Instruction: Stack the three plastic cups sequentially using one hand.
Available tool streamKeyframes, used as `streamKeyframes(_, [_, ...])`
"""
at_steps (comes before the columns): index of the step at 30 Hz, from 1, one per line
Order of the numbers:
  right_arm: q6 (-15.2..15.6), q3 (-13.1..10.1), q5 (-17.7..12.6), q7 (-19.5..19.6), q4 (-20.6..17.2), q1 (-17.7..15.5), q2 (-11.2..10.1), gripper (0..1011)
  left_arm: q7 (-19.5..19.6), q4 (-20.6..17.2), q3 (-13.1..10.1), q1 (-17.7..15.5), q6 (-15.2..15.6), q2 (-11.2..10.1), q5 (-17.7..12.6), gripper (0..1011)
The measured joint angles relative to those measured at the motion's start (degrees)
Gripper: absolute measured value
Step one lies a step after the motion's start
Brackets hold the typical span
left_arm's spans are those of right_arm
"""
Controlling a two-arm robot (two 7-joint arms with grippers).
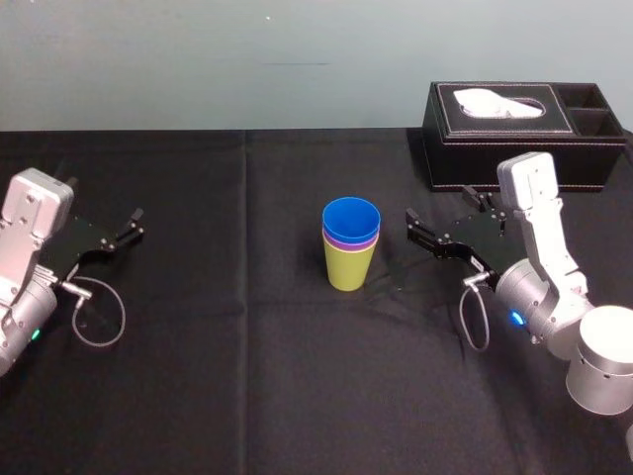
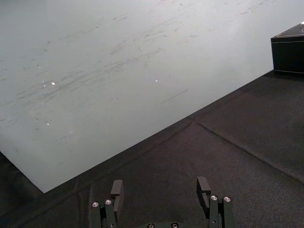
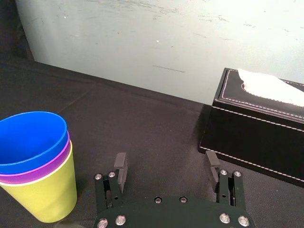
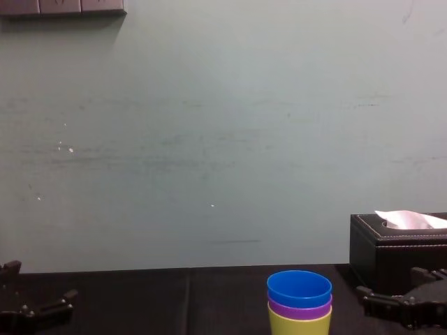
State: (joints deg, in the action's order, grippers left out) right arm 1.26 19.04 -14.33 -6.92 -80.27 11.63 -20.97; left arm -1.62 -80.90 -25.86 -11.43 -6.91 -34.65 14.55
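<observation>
Blue plastic tops the finished stack at the centre of the black-clothed table (image 1: 247, 376): the blue cup (image 1: 351, 215) sits nested in the purple cup (image 1: 351, 240), which sits in turn inside the yellow-green cup (image 1: 349, 269) standing upright on the cloth. Only a thin purple band shows between the other two. The blue cup's open mouth shows a bare blue interior.

The right gripper (image 1: 411, 228) hovers just beside the stack on its right, not touching it, its jaws spread wide with nothing between them. From its own wrist camera, the two black fingers (image 3: 121, 166) point past the cups toward the wall.

Behind it, a black stitched tissue box (image 1: 495, 148) holds a white tissue (image 1: 493, 102) puffing from its top slot; the two small side compartments (image 1: 591, 109) at its right end are too dark to read.

The left gripper (image 1: 136, 224) rests well apart at the table's left side, its jaws also open and empty.
</observation>
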Motion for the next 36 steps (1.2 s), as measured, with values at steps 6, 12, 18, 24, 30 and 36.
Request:
streamKeyframes(6, [0.03, 0.03, -0.03, -0.02, -0.03, 0.03, -0.03, 1003, 0.00, 0.00, 0.00, 0.00, 0.00, 0.00, 0.00, 1012])
streamKeyframes(12, [0.04, 0.05, -0.05, -0.04, -0.06, 0.06, -0.06, 1003, 0.00, 0.00, 0.00, 0.00, 0.00, 0.00, 0.00, 1011])
streamKeyframes(18, [0.04, 0.05, -0.08, -0.04, -0.06, 0.06, -0.07, 1003, 0.00, 0.00, 0.00, 0.00, 0.00, 0.00, 0.00, 1011])
streamKeyframes(24, [0.04, 0.05, -0.10, -0.05, -0.06, 0.07, -0.07, 1004, 0.00, 0.00, 0.00, 0.00, 0.00, 0.00, 0.00, 1011])
streamKeyframes(30, [0.04, 0.05, -0.11, -0.05, -0.06, 0.07, -0.07, 1003, 0.00, 0.00, 0.00, 0.00, 0.00, 0.00, 0.00, 1011])
streamKeyframes(36, [0.04, 0.05, -0.11, -0.06, -0.06, 0.06, -0.07, 1003, 0.00, 0.00, 0.00, 0.00, 0.00, 0.00, 0.00, 1011])
